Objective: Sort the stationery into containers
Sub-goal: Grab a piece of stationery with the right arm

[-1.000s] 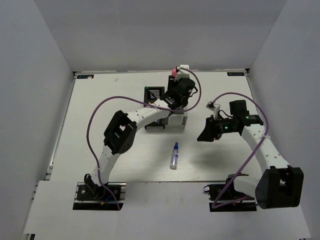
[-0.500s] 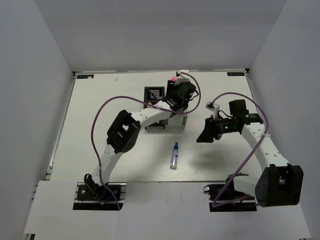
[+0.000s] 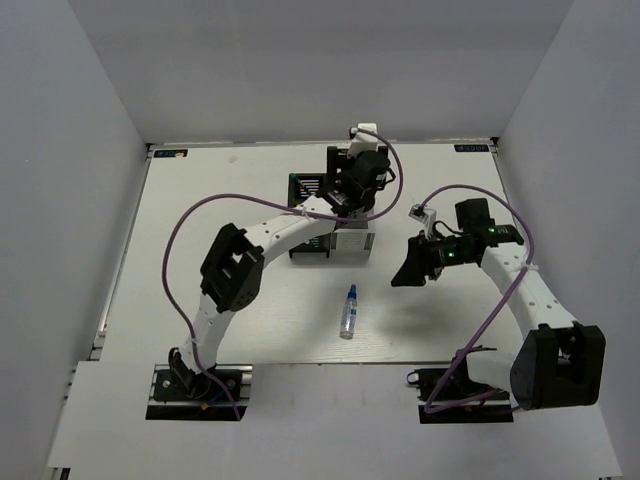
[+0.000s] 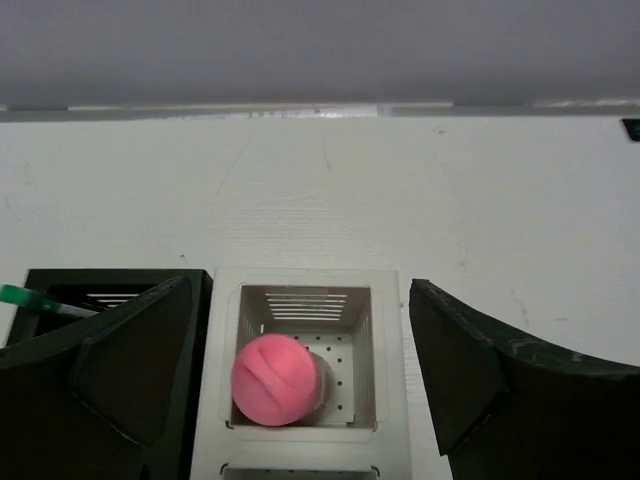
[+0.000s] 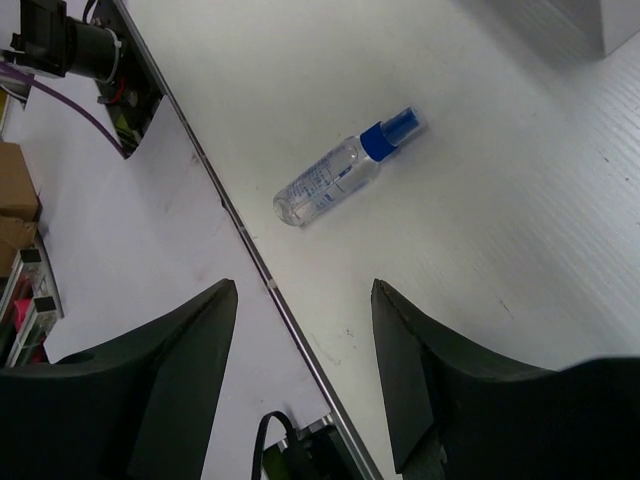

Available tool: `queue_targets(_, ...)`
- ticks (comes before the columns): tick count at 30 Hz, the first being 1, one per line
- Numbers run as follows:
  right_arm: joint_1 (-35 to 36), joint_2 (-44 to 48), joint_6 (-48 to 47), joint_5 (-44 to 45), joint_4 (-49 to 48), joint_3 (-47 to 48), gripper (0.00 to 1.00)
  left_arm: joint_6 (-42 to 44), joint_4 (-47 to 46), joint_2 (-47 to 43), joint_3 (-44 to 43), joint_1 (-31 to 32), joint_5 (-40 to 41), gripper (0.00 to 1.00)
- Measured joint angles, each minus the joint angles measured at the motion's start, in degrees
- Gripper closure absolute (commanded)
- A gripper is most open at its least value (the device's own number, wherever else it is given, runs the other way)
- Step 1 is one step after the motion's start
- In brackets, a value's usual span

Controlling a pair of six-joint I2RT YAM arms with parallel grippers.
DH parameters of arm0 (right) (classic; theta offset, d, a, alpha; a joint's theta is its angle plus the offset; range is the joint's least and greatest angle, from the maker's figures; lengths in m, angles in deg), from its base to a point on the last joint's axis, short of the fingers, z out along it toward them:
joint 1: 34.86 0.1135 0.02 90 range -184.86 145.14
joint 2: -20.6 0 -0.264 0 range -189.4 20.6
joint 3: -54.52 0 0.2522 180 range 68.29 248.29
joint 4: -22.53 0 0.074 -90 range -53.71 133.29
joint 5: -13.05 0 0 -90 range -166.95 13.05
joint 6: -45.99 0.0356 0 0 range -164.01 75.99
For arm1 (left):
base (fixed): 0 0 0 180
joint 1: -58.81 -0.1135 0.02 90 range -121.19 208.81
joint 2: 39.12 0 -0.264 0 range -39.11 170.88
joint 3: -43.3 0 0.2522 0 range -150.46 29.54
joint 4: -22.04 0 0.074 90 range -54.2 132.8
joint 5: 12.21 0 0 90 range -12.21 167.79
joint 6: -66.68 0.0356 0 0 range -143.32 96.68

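The stubby pink cylinder (image 4: 277,380) stands inside a short white mesh cup (image 4: 392,400), directly under my left gripper (image 4: 300,284), which is wide open and holds nothing. In the black cup (image 4: 100,275) to its left a green pen (image 4: 20,295) pokes out. From above, the left gripper (image 3: 358,172) hovers over the cluster of containers (image 3: 352,243). The clear blue-capped bottle (image 5: 340,175) lies on its side on the table, seen from above as the bottle (image 3: 348,312). My right gripper (image 5: 304,285) is open and empty, apart from the bottle; the top view shows this right gripper (image 3: 410,268) up and to the right of it.
The table's near edge, a metal strip (image 5: 260,270), runs below the right gripper. The left arm's purple cable (image 3: 200,215) loops over the left half of the table. White walls enclose the table on three sides.
My left gripper has opened wide and the pink cylinder has dropped from it into the white cup. My right gripper has opened wider and shifted slightly left.
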Motion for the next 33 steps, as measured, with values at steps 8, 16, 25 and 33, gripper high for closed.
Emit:
queue_targets(8, 5.92, -5.14, 3.65, 4.11, -0.90, 0.24, 0.42, -1.46, 4.61, -16.92, 4.98, 0.90, 2.51, 0.00)
queue_targets(16, 15.41, -13.64, 11.50, 13.09, -4.04, 0.24, 0.40, -16.79, 16.26, -51.04, 34.53, 2.25, 4.94, 0.00)
queue_targets(25, 25.00, -18.43, 24.33, 20.24, -10.78, 0.55, 0.30, -36.72, 35.80, -64.22, 52.96, 4.28, 1.03, 0.00)
queue_targets(33, 32.76, -24.44, 32.15, 27.74, -16.81, 3.28, 0.26, -43.89, 40.24, -68.57, 58.36, 4.68, -2.62, 0.00)
